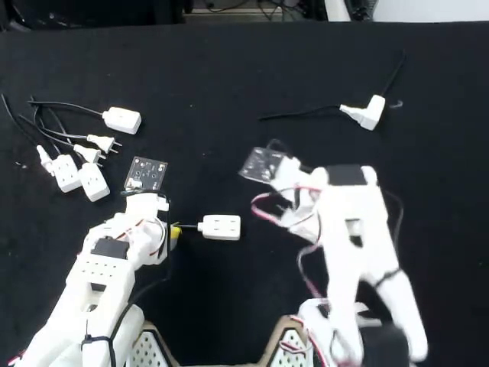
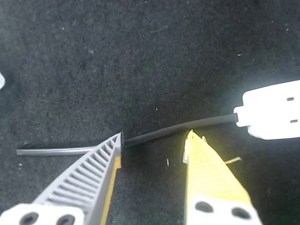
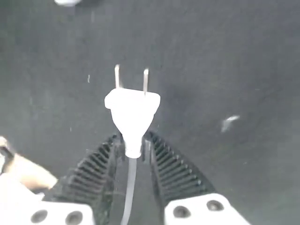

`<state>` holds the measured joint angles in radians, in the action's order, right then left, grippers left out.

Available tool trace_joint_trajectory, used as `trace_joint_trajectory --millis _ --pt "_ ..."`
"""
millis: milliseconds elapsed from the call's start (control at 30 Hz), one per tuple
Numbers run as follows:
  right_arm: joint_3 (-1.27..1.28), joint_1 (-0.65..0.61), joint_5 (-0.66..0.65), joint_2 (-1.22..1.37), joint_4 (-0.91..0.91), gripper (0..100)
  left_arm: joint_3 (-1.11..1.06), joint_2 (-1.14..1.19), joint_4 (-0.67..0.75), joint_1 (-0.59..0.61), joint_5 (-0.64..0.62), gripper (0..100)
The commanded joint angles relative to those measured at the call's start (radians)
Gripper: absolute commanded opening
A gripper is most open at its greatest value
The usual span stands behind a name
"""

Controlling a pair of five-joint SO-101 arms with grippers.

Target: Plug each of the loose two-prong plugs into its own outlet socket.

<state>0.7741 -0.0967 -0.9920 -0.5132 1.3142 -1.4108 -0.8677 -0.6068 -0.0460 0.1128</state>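
Right claw [image 3: 132, 139] is clamped on the neck of a two-prong plug [image 3: 132, 107], with the prongs pointing straight away from the fingers and the black desk [image 3: 225, 56] behind. In the high view that arm comes up from 5 o'clock toward the middle. Can't really make out the plug there, tbh.

Left claw [image 2: 154, 138] is open, with its tips spaced along the black cord [image 2: 178, 127] of a white outlet socket [image 2: 276, 115]. The socket sits at 3 o'clock from the claw, and the arm comes up from 7 o'clock.

There's a bunch of spare plugs and sockets [image 1: 93, 182] at 10 o'clock, and a plug [image 1: 367, 112] already joined to a socket at 1 o'clock.
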Motion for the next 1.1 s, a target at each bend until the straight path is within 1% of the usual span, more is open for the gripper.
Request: trace_joint_trajectory --millis 0,133,300,400,533,667,733,800,933,1067 --pt "-0.036 -0.147 0.126 -0.15 -0.061 1.1 0.015 -0.008 0.008 0.012 0.0 22" --pt "0.065 -0.265 0.236 -0.168 -0.281 1.1 0.064 -0.008 -0.005 0.018 -0.006 22" --pt "0.151 -0.321 0.351 -0.133 -0.508 1.1 0.182 -0.009 -0.038 0.004 -0.014 22" --pt "0.194 -0.322 0.427 -0.099 -0.626 1.1 0.211 -0.023 -0.038 0.004 -0.097 22" --pt "0.265 -0.322 0.526 -0.071 -0.781 1.1 0.188 -0.138 -0.029 -0.054 -0.178 22" --pt "0.294 -0.351 0.586 -0.07 -0.816 1.1 0.111 -0.333 0.031 -0.101 -0.245 22" --pt "0.294 -0.376 0.592 -0.07 -0.816 1.1 0.044 -0.436 0.072 -0.117 -0.279 22" --pt "0.292 -0.407 0.594 -0.065 -0.816 1.1 -0.019 -0.534 0.091 -0.134 -0.284 22" --pt "0.294 -0.463 0.594 -0.065 -0.804 1.1 -0.094 -0.697 0.087 -0.15 -0.282 22" --pt "0.309 -0.493 0.594 -0.07 -0.804 1.1 -0.101 -0.821 0.0 -0.143 -0.282 22"
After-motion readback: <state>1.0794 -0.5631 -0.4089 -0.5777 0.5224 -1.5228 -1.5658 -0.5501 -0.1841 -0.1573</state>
